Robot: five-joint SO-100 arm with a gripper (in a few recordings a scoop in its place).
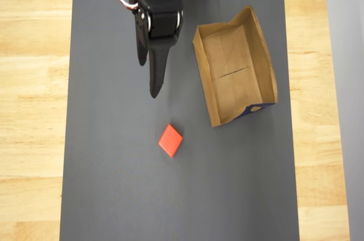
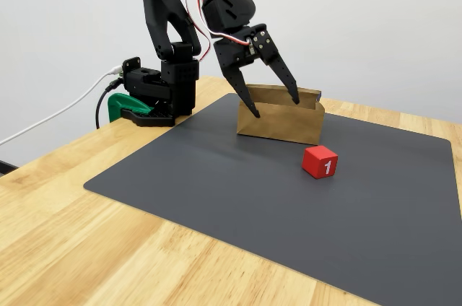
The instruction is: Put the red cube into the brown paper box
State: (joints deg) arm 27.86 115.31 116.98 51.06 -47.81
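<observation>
One red cube [image 1: 170, 140] corner-up diamond on mat, brown paper box [image 1: 265, 70] lengthwise, possibly empty, tool [image 2: 275, 104] spread.

One of each on your mat

You have one red cube [image 1: 170, 140] near the middle of the dark grey mat [image 1: 114, 195], one brown paper box [image 1: 235, 74] by the mat's right edge in the overhead view, one black arm with one gripper [image 2: 275, 105], and one green clamp [image 2: 124, 106] at the table's edge
</observation>
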